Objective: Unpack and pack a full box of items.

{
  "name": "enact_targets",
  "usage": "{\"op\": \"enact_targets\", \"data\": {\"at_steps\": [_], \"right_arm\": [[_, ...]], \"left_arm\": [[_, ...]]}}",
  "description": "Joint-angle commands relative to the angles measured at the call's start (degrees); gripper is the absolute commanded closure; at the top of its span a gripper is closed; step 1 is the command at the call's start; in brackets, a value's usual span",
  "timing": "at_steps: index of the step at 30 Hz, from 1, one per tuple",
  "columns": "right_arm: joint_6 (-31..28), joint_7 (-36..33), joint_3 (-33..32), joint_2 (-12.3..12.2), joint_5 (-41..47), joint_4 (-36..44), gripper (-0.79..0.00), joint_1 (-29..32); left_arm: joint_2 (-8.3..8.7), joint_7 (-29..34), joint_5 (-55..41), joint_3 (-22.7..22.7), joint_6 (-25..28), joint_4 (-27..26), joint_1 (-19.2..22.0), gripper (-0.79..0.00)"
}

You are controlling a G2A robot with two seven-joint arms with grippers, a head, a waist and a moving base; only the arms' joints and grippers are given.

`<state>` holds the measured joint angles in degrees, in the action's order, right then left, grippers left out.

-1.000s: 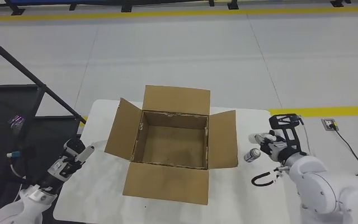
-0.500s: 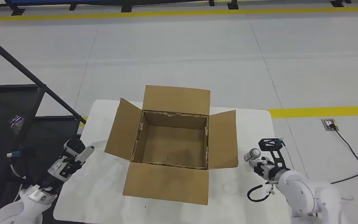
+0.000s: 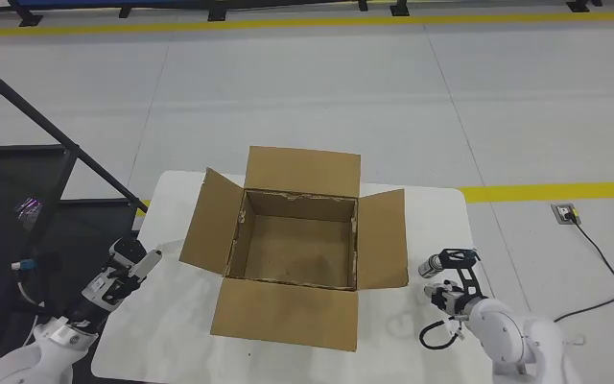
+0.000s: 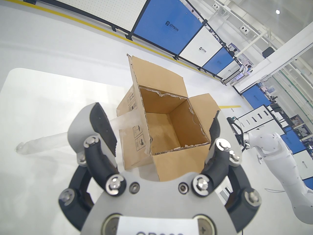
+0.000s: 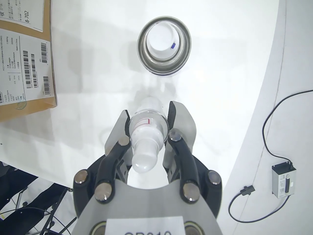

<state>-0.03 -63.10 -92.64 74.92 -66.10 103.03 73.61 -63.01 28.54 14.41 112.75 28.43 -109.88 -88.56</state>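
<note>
An open cardboard box (image 3: 293, 252) stands mid-table with its flaps spread; its inside looks bare (image 4: 168, 125). My right gripper (image 5: 149, 112) is shut on a small clear bottle (image 5: 146, 133) with a white cap, held low over the table. Just beyond its fingertips an upright metal can (image 5: 163, 50) with a white cap stands on the table, right of the box (image 3: 431, 265). The right gripper (image 3: 447, 288) sits near the table's front right corner. Left of the box and facing it, my left gripper (image 4: 156, 114) hangs open and holds nothing; in the top view it is at the front left (image 3: 129, 264).
A strip of clear plastic (image 4: 61, 136) trails from the box's left side across the white table (image 3: 173, 202). A labelled box flap (image 5: 24, 45) lies close to the can. A cable and a small socket box (image 5: 283, 179) lie on the floor past the table's right edge.
My right gripper has come down and toward the table's front edge with the bottle, ending beside the can. The left arm, the box and the can have not moved.
</note>
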Motion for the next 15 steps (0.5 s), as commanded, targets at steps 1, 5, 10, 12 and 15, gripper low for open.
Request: {"op": "enact_targets", "data": {"at_steps": [1, 5, 10, 12, 15], "right_arm": [[0.35, 0.14, 0.62, -0.03, 0.03, -0.19, -0.326, -0.17], [0.71, 0.28, 1.56, -0.13, -0.04, -0.51, -0.431, -0.60], [1.36, 0.02, 2.33, -0.28, -0.08, -0.39, -0.613, -0.97], [1.59, -0.08, 2.31, -0.37, -0.11, 0.44, -0.643, -0.92], [2.02, 0.79, 1.17, -0.53, 0.86, 3.54, -0.677, -0.31]], "left_arm": [[0.00, 0.00, 0.00, 0.00, 0.00, 0.00, 0.00, -0.785], [0.00, 0.00, 0.00, 0.00, 0.00, 0.00, 0.00, -0.785], [0.00, 0.00, 0.00, 0.00, 0.00, 0.00, 0.00, -0.785], [0.00, 0.00, 0.00, 0.00, 0.00, 0.00, 0.00, -0.785], [0.00, 0.00, 0.00, 0.00, 0.00, 0.00, 0.00, -0.785]]}}
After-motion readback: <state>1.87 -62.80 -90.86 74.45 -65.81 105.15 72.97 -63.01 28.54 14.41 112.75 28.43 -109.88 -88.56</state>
